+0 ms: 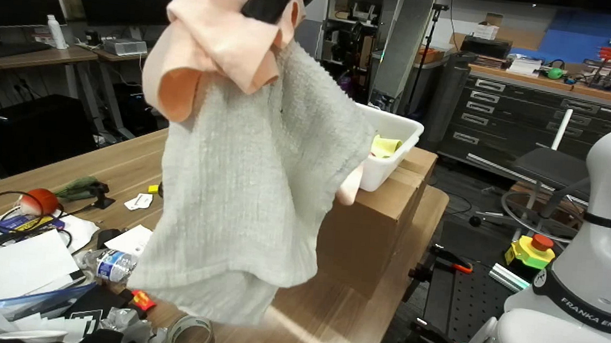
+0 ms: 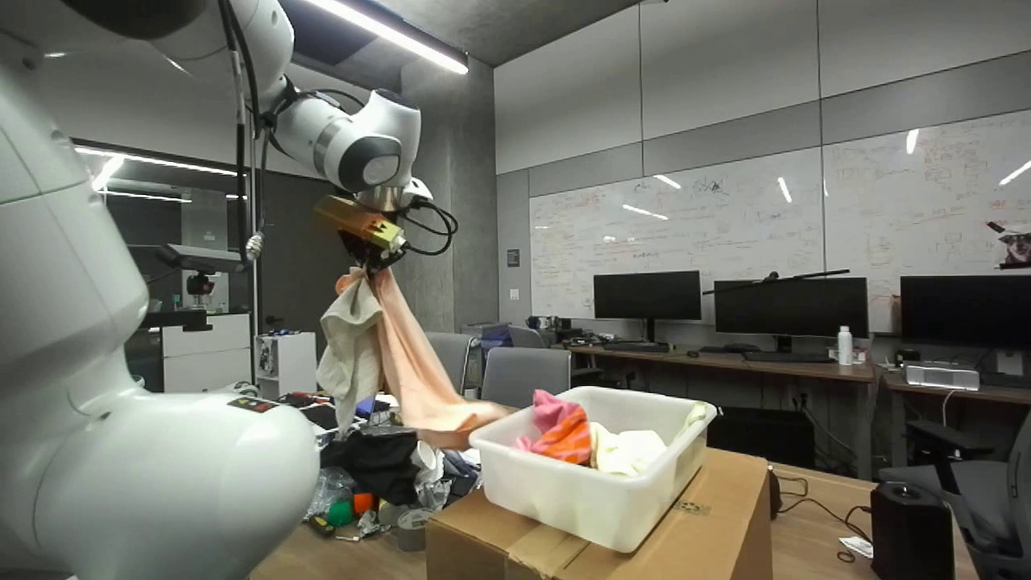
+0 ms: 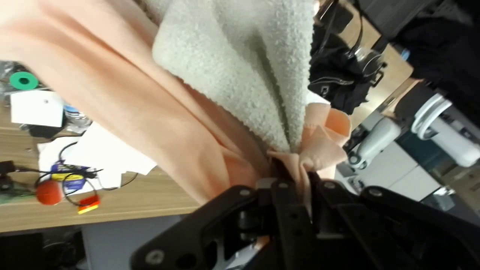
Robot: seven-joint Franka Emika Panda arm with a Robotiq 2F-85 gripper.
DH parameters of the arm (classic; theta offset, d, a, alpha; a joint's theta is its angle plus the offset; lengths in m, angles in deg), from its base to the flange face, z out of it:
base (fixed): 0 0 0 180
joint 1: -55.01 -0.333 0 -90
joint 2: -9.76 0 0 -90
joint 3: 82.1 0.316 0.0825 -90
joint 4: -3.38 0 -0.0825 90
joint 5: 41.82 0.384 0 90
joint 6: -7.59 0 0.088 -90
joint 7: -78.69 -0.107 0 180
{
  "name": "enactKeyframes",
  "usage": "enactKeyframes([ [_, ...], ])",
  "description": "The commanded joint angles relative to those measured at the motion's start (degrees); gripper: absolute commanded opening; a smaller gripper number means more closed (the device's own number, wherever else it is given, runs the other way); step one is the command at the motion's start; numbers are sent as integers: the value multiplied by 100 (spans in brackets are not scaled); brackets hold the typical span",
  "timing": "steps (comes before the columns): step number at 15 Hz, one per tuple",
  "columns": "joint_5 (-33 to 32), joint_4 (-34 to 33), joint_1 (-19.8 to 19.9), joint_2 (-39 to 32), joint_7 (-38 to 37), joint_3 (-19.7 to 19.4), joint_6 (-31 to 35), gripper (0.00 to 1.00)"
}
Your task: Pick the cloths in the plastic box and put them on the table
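My gripper (image 2: 374, 259) is shut on a peach cloth (image 2: 411, 370) and a grey-white cloth (image 2: 352, 346), which hang together above the table (image 1: 320, 331). In the wrist view, peach fabric is pinched between the fingers (image 3: 305, 191), with the grey-white cloth (image 3: 232, 71) hanging beside it. The long peach tail reaches close to the rim of the white plastic box (image 2: 556, 495); I cannot tell if it touches. The box holds a pink-orange cloth (image 2: 564, 439), a pale yellow cloth (image 2: 628, 453) and a yellow-green cloth (image 1: 385, 147). Hanging cloth hides part of the box in an exterior view.
The box stands on a cardboard box (image 1: 357, 241) on the table. Papers (image 1: 20, 261), a plastic bottle (image 1: 110, 265), a tape roll (image 1: 191, 337), cables and other clutter cover one side of the table. A black speaker-like object (image 2: 912, 528) stands past the cardboard box.
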Motion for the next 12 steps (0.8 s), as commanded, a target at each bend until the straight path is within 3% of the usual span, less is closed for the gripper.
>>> enactKeyframes([
  [1,554,-725,-16,-444,951,-91,-1034,6],
  [6,653,-1288,383,-897,1395,159,-2032,6],
  [11,429,-1555,741,-1253,1272,526,-1895,7],
  [12,392,-1582,802,-1304,1242,581,-1872,34],
])
